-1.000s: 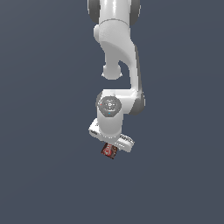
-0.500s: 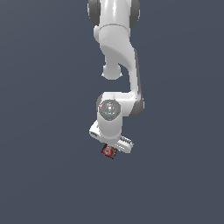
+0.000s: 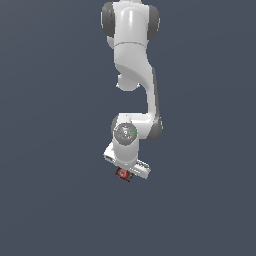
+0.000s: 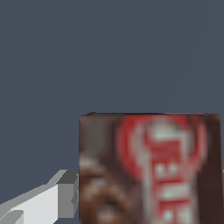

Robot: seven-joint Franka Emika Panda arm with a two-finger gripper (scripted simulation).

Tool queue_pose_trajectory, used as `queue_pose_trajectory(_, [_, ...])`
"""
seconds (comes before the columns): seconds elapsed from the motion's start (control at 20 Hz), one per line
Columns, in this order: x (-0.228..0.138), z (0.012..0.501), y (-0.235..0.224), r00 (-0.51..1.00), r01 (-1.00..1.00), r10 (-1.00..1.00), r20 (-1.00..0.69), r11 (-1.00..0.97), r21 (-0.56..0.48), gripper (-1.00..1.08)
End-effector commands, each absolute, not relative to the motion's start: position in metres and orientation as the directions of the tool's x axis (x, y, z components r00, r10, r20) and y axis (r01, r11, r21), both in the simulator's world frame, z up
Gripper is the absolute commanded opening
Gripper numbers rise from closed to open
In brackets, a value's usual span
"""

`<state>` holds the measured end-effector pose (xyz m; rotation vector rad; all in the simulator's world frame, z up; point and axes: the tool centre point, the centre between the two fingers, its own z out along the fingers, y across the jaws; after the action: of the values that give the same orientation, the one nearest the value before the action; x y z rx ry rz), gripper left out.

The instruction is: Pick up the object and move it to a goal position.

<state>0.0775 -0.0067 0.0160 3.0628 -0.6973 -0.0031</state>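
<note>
The object, a small dark brown box [image 3: 122, 174] with a red label and whitish lettering, sits under the white hand of my arm in the exterior view. My gripper [image 3: 123, 173] is open around it. In the wrist view the box [image 4: 148, 168] fills much of the picture, close to the camera. One grey-white finger [image 4: 52, 201] shows beside it; the other finger is hidden by the box.
The white Panda arm [image 3: 134, 75] hangs down the middle of the exterior view. Behind it there is only a plain dark blue-grey background. No goal marker shows.
The arm and the hand have shifted slightly; the hand now sits a little lower. The box is not yet in the grip.
</note>
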Motion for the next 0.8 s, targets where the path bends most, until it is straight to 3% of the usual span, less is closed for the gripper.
queue_pose_trajectory(0.0, [0.0788, 0.0158, -0.0067, 0.901, -0.433, -0.433, 0.0, -0.901, 0.0, 1.0])
queue_pose_trajectory(0.05, [0.0788, 0.0158, -0.0067, 0.901, -0.433, -0.433, 0.0, -0.901, 0.0, -1.0])
queue_pose_trajectory(0.75, [0.0774, 0.019, -0.0056, 0.901, -0.433, -0.433, 0.0, -0.901, 0.0, -1.0])
